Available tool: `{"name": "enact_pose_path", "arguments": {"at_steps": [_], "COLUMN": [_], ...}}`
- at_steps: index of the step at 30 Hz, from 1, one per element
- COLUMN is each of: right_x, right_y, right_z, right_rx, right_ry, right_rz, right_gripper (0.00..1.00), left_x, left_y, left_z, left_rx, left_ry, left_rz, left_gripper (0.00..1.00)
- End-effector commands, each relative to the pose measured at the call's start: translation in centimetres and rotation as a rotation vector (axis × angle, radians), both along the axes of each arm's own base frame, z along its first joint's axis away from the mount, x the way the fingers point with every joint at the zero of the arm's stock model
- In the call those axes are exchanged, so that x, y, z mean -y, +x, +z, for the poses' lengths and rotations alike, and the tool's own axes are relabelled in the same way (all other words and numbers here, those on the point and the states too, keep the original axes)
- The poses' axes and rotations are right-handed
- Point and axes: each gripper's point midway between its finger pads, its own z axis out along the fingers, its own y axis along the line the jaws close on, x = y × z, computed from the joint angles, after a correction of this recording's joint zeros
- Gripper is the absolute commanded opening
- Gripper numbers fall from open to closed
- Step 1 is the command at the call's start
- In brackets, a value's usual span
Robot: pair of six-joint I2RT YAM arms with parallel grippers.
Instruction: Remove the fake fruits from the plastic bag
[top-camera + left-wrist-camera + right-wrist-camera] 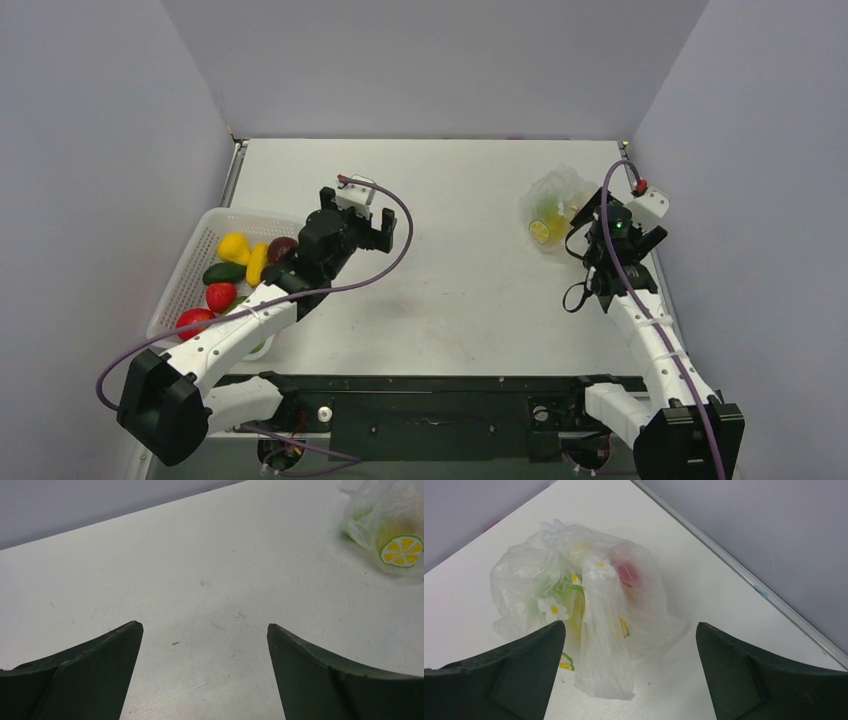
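The plastic bag (555, 210) lies crumpled at the far right of the table, clear film printed with lime slices and flowers. In the right wrist view the bag (589, 595) shows a red fruit (626, 572) and a yellow shape (574, 607) through the film. My right gripper (629, 630) is open just short of it, with the bag in view beyond the jaws; from above, the right gripper (612, 222) is beside the bag. My left gripper (378, 235) is open and empty over bare table (205, 627). The bag shows far off in the left wrist view (387, 525).
A white lattice basket (245, 214) at the left edge holds several fruits: yellow (233, 246), maroon (282, 247), green (223, 272), red (221, 296). The left arm reaches over its near right side. The table's right rim (744, 572) runs close to the bag.
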Motion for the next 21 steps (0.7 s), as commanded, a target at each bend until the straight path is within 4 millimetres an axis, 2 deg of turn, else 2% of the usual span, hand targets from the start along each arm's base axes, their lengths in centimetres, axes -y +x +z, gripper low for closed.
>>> {"name": "enact_pose_path", "arguments": {"at_steps": [1, 7, 11, 15, 21], "right_x": [0.7, 2.4, 2.8, 2.4, 1.2], "right_y": [2.2, 5.5, 7.5, 8.4, 8.6], "right_z": [2.7, 2.1, -0.1, -2.5, -5.6], "right_rx": [0.033, -0.005, -0.079, -0.142, -0.184], "right_ry": [-0.006, 0.053, 0.082, 0.096, 0.146], "right_rz": [0.034, 0.051, 0.103, 0.150, 0.208], "right_gripper": [1.00, 0.99, 0.93, 0.86, 0.73], "left_x": [1.0, 1.7, 2.8, 4.1, 5.8], "left_y": [0.4, 0.3, 0.7, 1.2, 1.2], "left_z": [2.1, 2.0, 1.3, 0.5, -0.6], "left_rx": [0.031, 0.021, -0.015, -0.076, -0.150], "left_ry": [-0.031, -0.041, -0.040, -0.037, -0.060], "left_rz": [-0.028, -0.051, -0.080, -0.111, -0.167], "left_gripper": [0.95, 0.95, 0.95, 0.95, 0.95]}}
